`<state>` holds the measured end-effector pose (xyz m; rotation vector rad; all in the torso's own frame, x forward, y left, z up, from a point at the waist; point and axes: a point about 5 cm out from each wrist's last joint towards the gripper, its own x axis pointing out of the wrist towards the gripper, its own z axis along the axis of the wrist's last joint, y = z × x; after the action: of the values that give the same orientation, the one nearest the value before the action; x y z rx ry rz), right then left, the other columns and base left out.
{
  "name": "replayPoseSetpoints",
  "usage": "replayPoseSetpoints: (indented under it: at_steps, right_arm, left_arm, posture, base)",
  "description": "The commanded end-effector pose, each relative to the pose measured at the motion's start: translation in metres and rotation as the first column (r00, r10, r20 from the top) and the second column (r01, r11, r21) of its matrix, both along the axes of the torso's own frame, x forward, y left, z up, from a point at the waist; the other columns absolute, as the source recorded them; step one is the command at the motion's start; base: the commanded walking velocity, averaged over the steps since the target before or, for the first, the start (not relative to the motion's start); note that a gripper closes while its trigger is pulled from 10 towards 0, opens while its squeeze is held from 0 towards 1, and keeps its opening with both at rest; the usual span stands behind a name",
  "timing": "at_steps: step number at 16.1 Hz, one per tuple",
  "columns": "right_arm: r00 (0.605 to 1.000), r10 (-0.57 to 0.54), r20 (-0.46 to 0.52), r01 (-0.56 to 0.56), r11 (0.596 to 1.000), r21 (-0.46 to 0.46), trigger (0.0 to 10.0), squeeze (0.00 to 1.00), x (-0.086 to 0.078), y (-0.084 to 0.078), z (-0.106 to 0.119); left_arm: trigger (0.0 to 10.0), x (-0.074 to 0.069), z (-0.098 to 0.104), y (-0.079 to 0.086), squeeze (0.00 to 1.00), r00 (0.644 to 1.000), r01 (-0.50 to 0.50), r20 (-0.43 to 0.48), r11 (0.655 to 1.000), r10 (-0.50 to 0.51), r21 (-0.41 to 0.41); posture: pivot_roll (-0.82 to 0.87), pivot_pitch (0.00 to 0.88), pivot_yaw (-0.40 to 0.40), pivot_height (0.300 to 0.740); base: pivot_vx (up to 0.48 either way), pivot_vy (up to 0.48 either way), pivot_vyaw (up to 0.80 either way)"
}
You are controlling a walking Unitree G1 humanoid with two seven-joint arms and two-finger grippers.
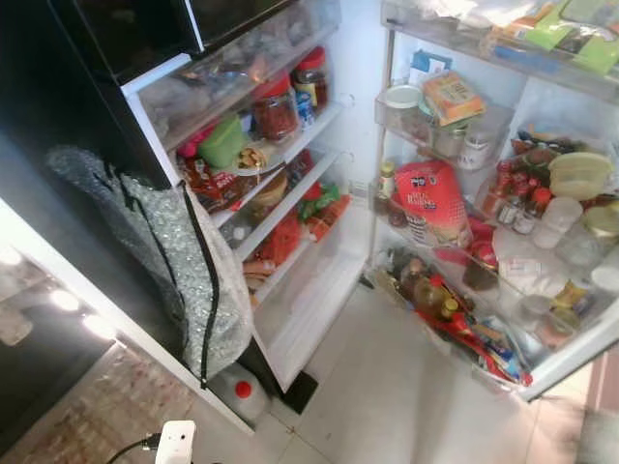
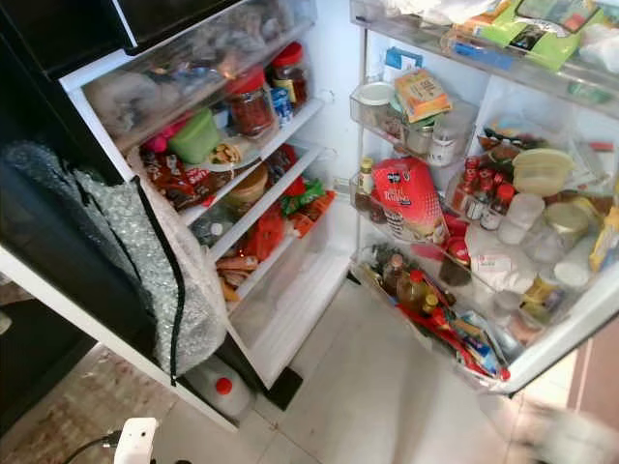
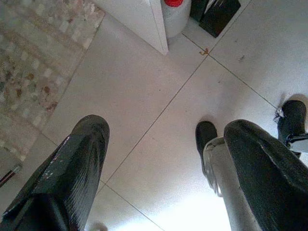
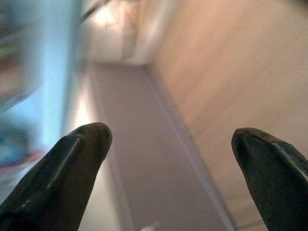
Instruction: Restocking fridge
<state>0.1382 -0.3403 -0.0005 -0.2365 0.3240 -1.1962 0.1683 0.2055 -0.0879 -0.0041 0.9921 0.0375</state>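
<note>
Tiled floor, open fridge, crammed shelves

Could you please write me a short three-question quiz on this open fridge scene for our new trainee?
1. True or false: the red bag sits in a door shelf.
2. What colour is the cap of the white jug on the floor by the fridge's foot? A) blue B) red C) green
3. Fill in: the left gripper points down at the ____, fingers apart.

Key: 1 true. 2 B. 3 floor; the right gripper is also open and holds nothing.
</note>
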Motion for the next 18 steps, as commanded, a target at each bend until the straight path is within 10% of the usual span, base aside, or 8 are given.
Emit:
replayPoseSetpoints:
  at_steps: [1, 6, 18]
  right_arm:
    - [0.996, -0.086, 0.025, 0.087, 0.995, -0.040, 10.0, 0.00, -0.010, -0.014, 0.010]
    - [0.979, -0.147, 0.144, 0.166, 0.978, -0.130, 10.0, 0.00, 0.008, -0.033, 0.052]
    - [0.973, 0.057, 0.225, -0.029, 0.992, -0.126, 10.0, 0.00, 0.050, -0.003, 0.075]
  left_arm:
    - [10.0, -0.007, -0.003, 0.004, 0.00, 1.000, -0.007, -0.026, 1.000, 0.007, 0.014]
    - [10.0, -0.004, -0.001, 0.003, 0.00, 1.000, -0.024, -0.010, 1.000, 0.024, -0.002]
    - [10.0, -0.003, -0.001, 0.003, 0.00, 0.999, -0.034, -0.002, 0.999, 0.034, -0.008]
  posture:
    - [-0.12, 0.000, 0.136, 0.740]
    - [-0.12, 0.038, 0.122, 0.740]
    - [-0.11, 0.054, 0.122, 0.740]
  base:
    - [0.000, 0.000, 0.00]
    - [0.000, 0.000, 0.00]
    - [0.000, 0.000, 0.00]
